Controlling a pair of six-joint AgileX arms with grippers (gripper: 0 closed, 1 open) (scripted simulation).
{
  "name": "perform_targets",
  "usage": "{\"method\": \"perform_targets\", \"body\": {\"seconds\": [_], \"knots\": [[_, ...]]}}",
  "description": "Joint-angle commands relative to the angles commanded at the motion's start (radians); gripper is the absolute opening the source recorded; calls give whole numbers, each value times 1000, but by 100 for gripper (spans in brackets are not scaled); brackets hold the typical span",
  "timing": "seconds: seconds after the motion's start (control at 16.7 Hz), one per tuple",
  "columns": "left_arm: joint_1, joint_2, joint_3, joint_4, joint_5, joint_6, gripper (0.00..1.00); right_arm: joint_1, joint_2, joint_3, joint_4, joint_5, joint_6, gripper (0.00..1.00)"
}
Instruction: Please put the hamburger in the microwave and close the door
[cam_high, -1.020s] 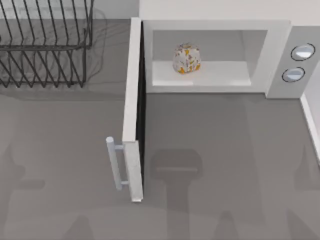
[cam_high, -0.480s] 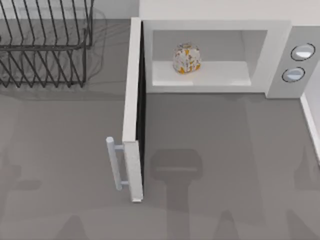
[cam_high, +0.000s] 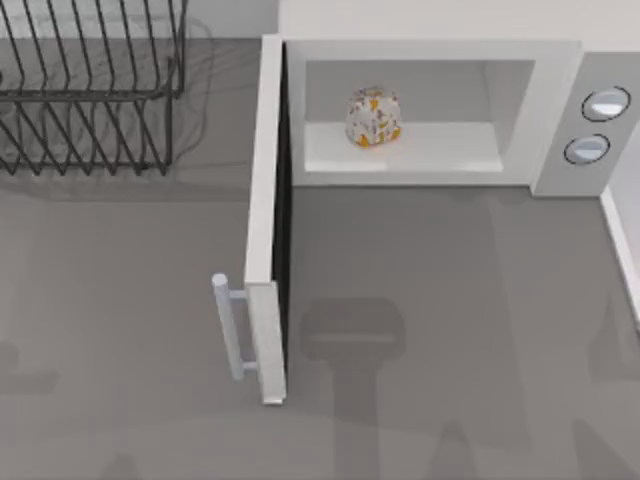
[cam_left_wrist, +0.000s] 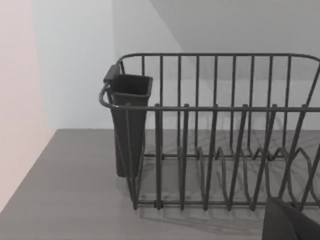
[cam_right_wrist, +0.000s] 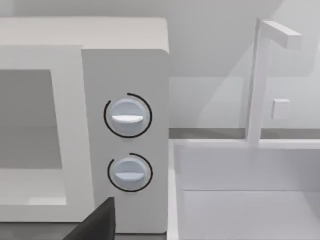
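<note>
Since the earlier frames only the arm shadows on the tabletop (cam_high: 420, 300) had shifted; the things had stayed in place; a dark part of the left end effector (cam_left_wrist: 292, 222) was near the wire dish rack (cam_left_wrist: 215, 135), and whether its fingers were spread I cannot tell; the hamburger (cam_high: 373, 116) sat inside the microwave (cam_high: 430, 110); the door (cam_high: 266, 220) stood wide open; the two dials (cam_right_wrist: 128, 145) faced the right wrist camera.

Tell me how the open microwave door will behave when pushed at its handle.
The door is a flat slab, so it probably stays stiff and swings rather than bends. Its handle sits at the free edge, far from the hinge side by the microwave, so a light sideways push likely suffices. Nothing lies in its arc.
</note>
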Motion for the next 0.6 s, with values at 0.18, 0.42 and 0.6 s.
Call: {"method": "perform_targets", "body": {"seconds": [0.18, 0.42, 0.6], "knots": [[6, 0, 1, 0, 6, 0, 0, 0, 0, 0, 0, 0, 0, 100], [-26, 27, 25, -16, -24, -12, 0, 0, 0, 0, 0, 0, 0, 100], [-145, 130, 113, -78, -118, -56, 0, 0, 0, 0, 0, 0, 0, 100]]}}
